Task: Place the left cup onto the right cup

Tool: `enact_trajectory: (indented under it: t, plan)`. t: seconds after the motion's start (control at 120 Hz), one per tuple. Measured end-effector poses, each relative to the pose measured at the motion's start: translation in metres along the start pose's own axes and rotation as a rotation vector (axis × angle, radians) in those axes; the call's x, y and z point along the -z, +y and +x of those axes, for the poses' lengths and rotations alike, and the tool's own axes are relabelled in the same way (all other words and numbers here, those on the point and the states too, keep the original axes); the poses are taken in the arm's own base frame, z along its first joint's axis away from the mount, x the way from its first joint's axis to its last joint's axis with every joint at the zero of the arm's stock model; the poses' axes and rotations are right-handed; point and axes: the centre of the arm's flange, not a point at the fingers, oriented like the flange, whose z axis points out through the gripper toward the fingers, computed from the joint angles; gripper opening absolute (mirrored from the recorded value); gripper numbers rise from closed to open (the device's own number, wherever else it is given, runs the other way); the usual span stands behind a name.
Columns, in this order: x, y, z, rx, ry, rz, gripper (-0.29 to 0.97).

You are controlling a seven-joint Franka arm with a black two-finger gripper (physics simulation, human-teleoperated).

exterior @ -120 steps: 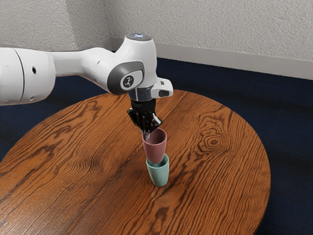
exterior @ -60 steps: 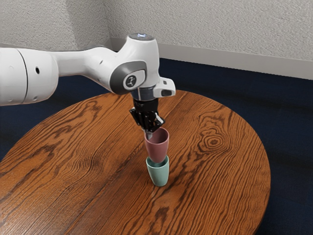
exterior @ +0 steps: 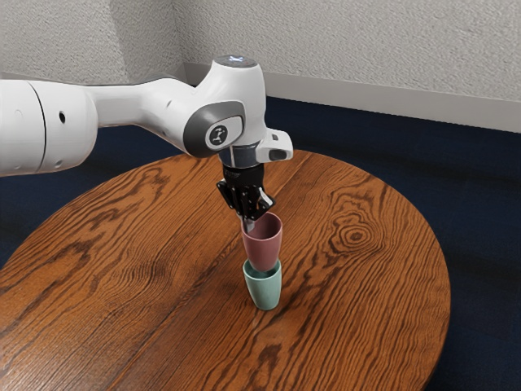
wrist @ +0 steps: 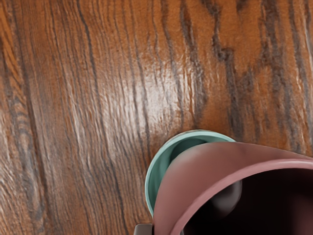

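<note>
A dusty-pink cup (exterior: 261, 241) sits with its base nested in the mouth of a teal cup (exterior: 263, 285), which stands upright on the round wooden table (exterior: 122, 269). My black gripper (exterior: 251, 215) comes down from above and is shut on the pink cup's rim at the side nearest the arm. In the wrist view the pink cup (wrist: 215, 176) looms large just under my hand, and the teal cup's rim (wrist: 159, 169) peeks out beside it.
The table edge curves round at the exterior view's right, with dark blue carpet (exterior: 456, 163) beyond it. A grey textured wall (exterior: 366, 41) stands behind. The white arm (exterior: 122, 110) reaches in from the exterior view's left.
The gripper and pink cup have shifted slightly toward the exterior view's right and sunk a little, so the pink cup sits more squarely in the teal cup.
</note>
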Motion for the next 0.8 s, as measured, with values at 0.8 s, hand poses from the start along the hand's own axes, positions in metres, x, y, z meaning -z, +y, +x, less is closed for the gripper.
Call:
enact_trajectory:
  t: [0.8]
  plan:
    - [-0.011,0.001,0.001,0.004,-0.008,0.001,-0.11]
